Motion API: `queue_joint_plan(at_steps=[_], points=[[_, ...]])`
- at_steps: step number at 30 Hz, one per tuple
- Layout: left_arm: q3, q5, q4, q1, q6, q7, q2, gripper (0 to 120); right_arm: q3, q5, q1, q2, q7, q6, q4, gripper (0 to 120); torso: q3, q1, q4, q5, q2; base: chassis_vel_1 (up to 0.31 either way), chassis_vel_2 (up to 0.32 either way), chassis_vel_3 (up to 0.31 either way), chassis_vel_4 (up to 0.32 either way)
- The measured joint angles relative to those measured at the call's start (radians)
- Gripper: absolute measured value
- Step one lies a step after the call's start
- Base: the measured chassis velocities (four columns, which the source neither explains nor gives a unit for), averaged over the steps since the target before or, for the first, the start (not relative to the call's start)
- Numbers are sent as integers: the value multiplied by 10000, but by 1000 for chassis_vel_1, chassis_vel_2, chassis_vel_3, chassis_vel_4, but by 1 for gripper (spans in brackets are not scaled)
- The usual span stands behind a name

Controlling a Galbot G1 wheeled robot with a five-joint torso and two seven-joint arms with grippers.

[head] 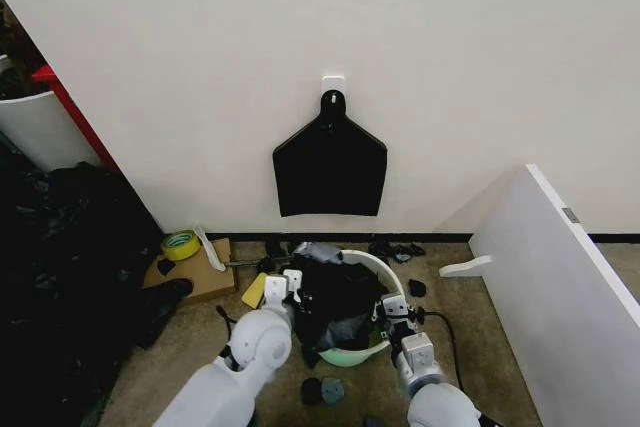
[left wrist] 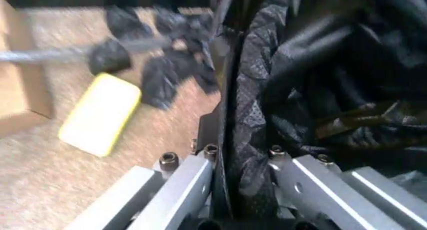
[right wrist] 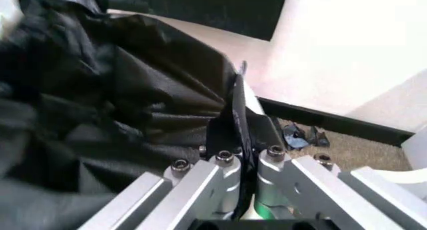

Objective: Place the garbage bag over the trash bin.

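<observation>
Looking down from the head view: a round white trash bin (head: pixel 372 351) stands on a tan carpet floor (head: pixel 190 357) against a pale wall (head: pixel 300 27); places below are given relative to this bin.
Garbage bag: a glossy black garbage bag (head: pixel 335 299) is bunched loosely inside the bin's mouth and rises above its rim, crinkled and folded.
Left gripper: the left gripper (head: pixel 292 292) sits at the bin's left rim; in the left wrist view its jaws are pressed together on a fold of the bag's film (left wrist: pixel 243 140).
Right gripper: the right gripper (head: pixel 392 309) sits at the bin's right rim; in the right wrist view its jaws pinch a thin edge of the bag (right wrist: pixel 237 120), with the rest of the black plastic billowing beside them.
Wall behind the bin: a flat fan-shaped black dustpan (head: pixel 330 167) hangs by its narrow handle from a white hook (head: pixel 333 82).
Left of the bin: a yellow block (head: pixel 254 291) lies just beside it; farther left a roll of yellow tape (head: pixel 181 244) rests on a flat piece of cardboard (head: pixel 200 277).
Around the bin: small black scraps (head: pixel 395 249) lie on the carpet behind it.
Right of the bin: a white panel (head: pixel 550 297) leans, well apart from it.
</observation>
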Motion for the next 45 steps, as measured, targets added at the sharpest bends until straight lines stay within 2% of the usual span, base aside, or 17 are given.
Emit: queue_joint_plan(at_steps=[7, 16, 21, 25, 28, 29, 31, 33, 38, 39, 40, 42, 45], points=[[-411, -2, -919, 385, -8, 552, 804, 1, 500, 428, 63, 58, -25, 204, -242, 0, -1, 0, -2, 1, 0, 0, 0, 0, 0], [-540, 791, -1970, 1108, -137, 1495, 1738, 1, 1237, 475, 84, 134, -341, 675, -585, 0, -2, 0, -1, 0, 0, 0, 0, 0, 0], [-606, 820, -2056, 1156, -384, 1655, 1948, 1, 1461, 681, -182, -52, -542, 688, -351, 0, -2, 0, -2, 0, 0, 0, 0, 0, 0], [-666, 842, -2235, 1289, -577, 1757, 2017, 1, 1384, 1387, -367, -282, -587, 235, 122, 0, -2, 0, -7, 0, 0, 0, 0, 0, 0], [-725, 887, -2530, 1523, -643, 1828, 2091, 1, 1246, 2500, -345, -524, -482, -576, 694, 11, -2, 0, 1, 0, 0, 0, 0, 0, 0], [-732, 902, -2553, 1537, -651, 1833, 2108, 1, 1246, 2576, -348, -548, -474, -653, 751, 12, -2, 0, 1, -1, 0, 0, 0, 0, 0], [-774, 1085, -2613, 1597, -802, 1890, 2246, 1, 1251, 2643, -397, -687, -520, -764, 983, 24, -2, 0, -2, 3, 0, 0, 0, 0, 0], [-789, 1188, -2612, 1630, -929, 1932, 2308, 1, 1250, 2529, -414, -774, -625, -666, 1060, 27, -2, 0, -3, 2, 0, 0, 0, 0, 0], [-859, 1490, -2496, 1765, -1516, 2139, 2595, 1, 958, 1369, -450, -1496, -1483, 403, 1452, 46, -2, 0, 1, 1, 0, 0, 0, 0, 0], [-862, 1492, -2415, 1737, -1567, 2166, 2645, 1, 941, 998, -504, -1657, -1710, 705, 1461, 52, -2, 0, 0, 0, 0, 0, 0, 0, 0], [-862, 1492, -2415, 1737, -1567, 2166, 2645, 1, 941, 998, -504, -1657, -1710, 705, 1461, 52, -2, 0, 0, 0, 0, 0, 0, 0, 0], [-888, 1509, -2252, 1684, -1639, 2184, 2730, 1, 941, 81, -575, -1950, -2245, 1512, 1325, 61, -2, 0, -6, -1, 0, 0, 0, 0, 0], [-968, 1519, -2099, 1689, -1692, 2194, 2815, 1, 995, -901, -519, -2266, -3157, 2556, 956, 72, -2, 0, 0, 2, 0, 0, 0, 0, 0]])
